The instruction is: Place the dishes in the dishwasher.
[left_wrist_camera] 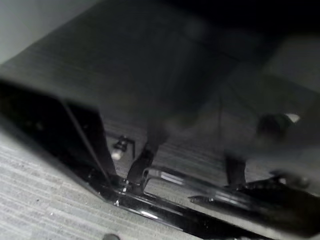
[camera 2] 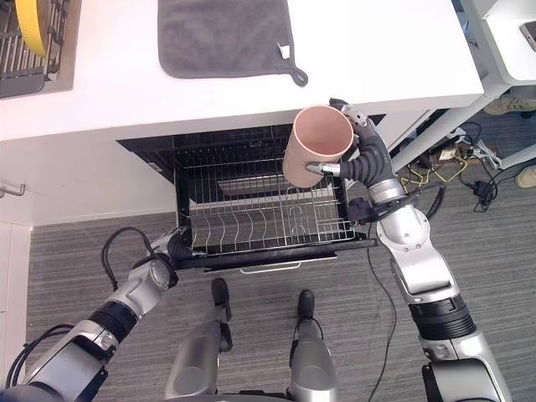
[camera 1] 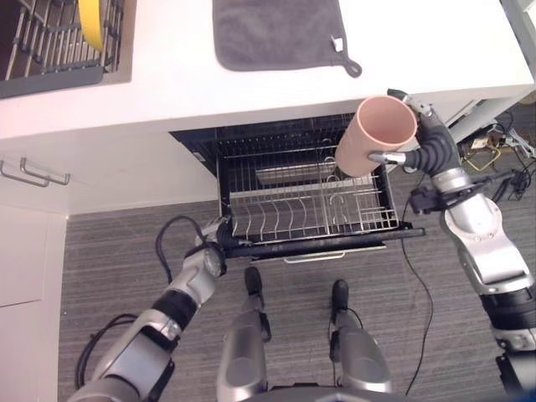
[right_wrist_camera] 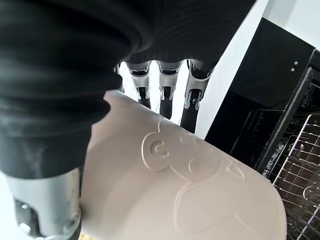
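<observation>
A tall pink cup (camera 1: pixel 381 134) (right_wrist_camera: pixel 190 190) with an embossed figure hangs tilted above the right end of the pulled-out dishwasher rack (camera 1: pixel 310 209). My right hand (camera 2: pixel 368 159) is shut on it, fingers (right_wrist_camera: pixel 167 85) curled over its side. The wire rack holds no dishes. My left hand (camera 1: pixel 213 243) rests at the front left corner of the rack, against the dark front bar (left_wrist_camera: pixel 165 210); its fingers are hidden there. A yellow plate (camera 1: pixel 90 21) stands on edge in the drying rack (camera 1: pixel 50 50) at the far left of the counter.
A grey drying mat (camera 1: pixel 276 33) lies on the white counter (camera 1: pixel 435 50) above the dishwasher. White cabinet fronts with metal handles (camera 1: pixel 33 173) stand to the left. Slanted white table legs (camera 2: pixel 435 134) and loose cables (camera 2: pixel 435 172) crowd the floor on the right.
</observation>
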{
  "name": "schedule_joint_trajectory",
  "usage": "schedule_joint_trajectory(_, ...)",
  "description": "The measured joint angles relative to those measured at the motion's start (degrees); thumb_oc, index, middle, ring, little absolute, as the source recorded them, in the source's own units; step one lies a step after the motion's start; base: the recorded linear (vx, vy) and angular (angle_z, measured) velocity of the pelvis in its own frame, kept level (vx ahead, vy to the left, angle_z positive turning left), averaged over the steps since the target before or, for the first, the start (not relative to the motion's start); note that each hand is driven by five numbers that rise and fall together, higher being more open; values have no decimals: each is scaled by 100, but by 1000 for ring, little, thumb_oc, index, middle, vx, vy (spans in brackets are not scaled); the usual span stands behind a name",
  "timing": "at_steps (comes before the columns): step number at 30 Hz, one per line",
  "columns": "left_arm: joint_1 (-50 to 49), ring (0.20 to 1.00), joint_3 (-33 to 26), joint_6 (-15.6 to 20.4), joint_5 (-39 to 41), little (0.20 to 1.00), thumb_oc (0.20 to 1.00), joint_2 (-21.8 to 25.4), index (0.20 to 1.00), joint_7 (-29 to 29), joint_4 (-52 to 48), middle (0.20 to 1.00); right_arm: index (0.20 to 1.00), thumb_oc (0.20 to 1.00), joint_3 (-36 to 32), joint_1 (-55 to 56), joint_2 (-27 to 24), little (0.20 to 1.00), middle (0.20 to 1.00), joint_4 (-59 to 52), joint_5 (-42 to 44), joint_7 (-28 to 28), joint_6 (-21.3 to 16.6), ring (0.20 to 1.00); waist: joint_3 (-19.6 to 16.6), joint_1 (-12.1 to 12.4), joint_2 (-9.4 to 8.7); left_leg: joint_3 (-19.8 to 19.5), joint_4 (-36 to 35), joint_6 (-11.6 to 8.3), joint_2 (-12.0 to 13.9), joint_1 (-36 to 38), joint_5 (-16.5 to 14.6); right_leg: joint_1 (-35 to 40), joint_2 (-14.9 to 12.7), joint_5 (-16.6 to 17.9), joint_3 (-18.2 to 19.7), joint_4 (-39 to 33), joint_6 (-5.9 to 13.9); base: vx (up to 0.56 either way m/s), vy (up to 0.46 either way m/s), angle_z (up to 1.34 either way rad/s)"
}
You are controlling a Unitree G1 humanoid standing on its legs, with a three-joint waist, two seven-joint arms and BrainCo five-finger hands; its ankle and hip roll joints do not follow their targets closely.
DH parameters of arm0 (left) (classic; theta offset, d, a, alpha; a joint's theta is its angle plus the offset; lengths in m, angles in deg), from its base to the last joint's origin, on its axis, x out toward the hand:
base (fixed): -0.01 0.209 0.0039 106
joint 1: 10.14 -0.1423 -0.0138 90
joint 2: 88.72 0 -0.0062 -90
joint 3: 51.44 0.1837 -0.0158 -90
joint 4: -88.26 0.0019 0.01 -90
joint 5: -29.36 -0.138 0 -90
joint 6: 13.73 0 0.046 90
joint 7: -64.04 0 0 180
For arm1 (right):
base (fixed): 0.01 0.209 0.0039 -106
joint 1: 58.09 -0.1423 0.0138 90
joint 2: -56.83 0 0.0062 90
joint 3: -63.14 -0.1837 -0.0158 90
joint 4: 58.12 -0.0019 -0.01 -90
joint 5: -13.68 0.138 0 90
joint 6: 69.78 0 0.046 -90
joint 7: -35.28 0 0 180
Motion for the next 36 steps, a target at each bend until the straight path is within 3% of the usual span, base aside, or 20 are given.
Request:
schedule_joint_trajectory(6, -208, 1000, 16, 7, 118, 1000, 1000, 1, 1000, 69, -5, 1000, 200, 200, -4, 651, 16, 200, 200, 212, 7, 4, 112, 200, 5, -43, 3, 10, -20, -1, 5, -5, -15, -27, -4, -34, 6, -1, 6, 0, 0, 0)
schedule_joint_trajectory(19, -420, 1000, 235, 97, 373, 1000, 1000, 226, 1000, 143, -411, 1000, 200, 200, 148, 498, -3, 200, 200, 1844, 27, -28, 241, 200, 58, 53, 39, -8, -34, -8, 2, -8, -22, -14, 2, -78, -30, -2, -1, -2, -11, 1)
schedule_joint_trajectory(24, -516, 1000, 256, 143, 597, 1000, 1000, 358, 1000, 306, -945, 1000, 200, 200, 277, -47, 43, 200, 200, 2981, 714, -159, 323, 200, 132, 256, 129, -139, -13, -8, -9, -6, -21, 79, 10, -95, -182, -4, -7, 11, -41, 10)
schedule_joint_trajectory(27, -520, 1000, 421, 205, 764, 1000, 1000, 491, 1000, 422, -1222, 1000, 200, 200, 283, -652, -172, 200, 200, 3724, 924, -261, 364, 200, 169, 454, 204, -162, -15, -8, -36, -4, -21, 96, -7, -110, -208, -4, 4, -8, -13, 9)
schedule_joint_trajectory(32, -513, 1000, 555, 250, 834, 1000, 1000, 580, 1000, 474, -1437, 1000, 200, 200, 931, -1751, -743, 200, 200, 4788, 909, -379, 494, 200, 195, 559, 299, -305, -11, -5, -107, -6, -19, 182, -59, -133, -340, -3, 29, -11, 15, 12)
schedule_joint_trajectory(36, -499, 1000, 683, 250, 848, 1000, 1000, 689, 1000, 577, -1601, 1000, 200, 200, 1107, -2275, -742, 200, 200, 5348, 921, -522, 623, 200, 204, 684, 349, -309, 3, -4, -142, -3, -18, 191, -88, -143, -348, -3, 33, -7, 13, 3)
